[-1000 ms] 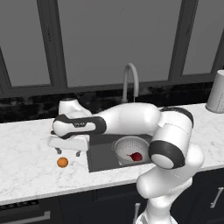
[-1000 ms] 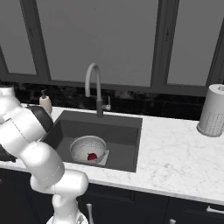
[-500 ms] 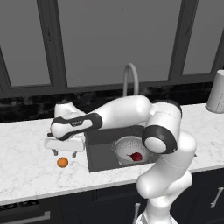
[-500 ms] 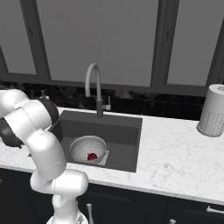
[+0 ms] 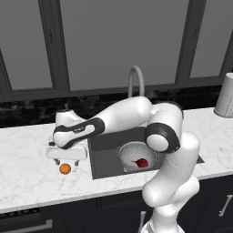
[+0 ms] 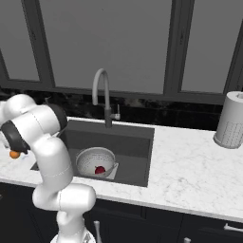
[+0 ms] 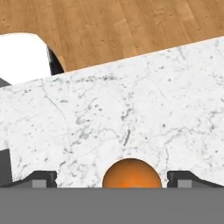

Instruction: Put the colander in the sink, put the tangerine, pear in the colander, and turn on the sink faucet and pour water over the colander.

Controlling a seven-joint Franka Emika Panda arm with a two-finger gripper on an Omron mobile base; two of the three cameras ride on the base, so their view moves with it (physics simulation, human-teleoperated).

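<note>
My gripper (image 5: pixel 66 162) hangs wide open and empty just above the tangerine (image 7: pixel 131 173) on the marble counter (image 5: pixel 27 177), left of the sink (image 5: pixel 107 159). I should drop straight, keeping the smooth ball centred so it can't roll off the polished stone.

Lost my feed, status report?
Gripper open over tangerine, not gripped. Pear in colander, in sink. Nothing in the way.
</note>
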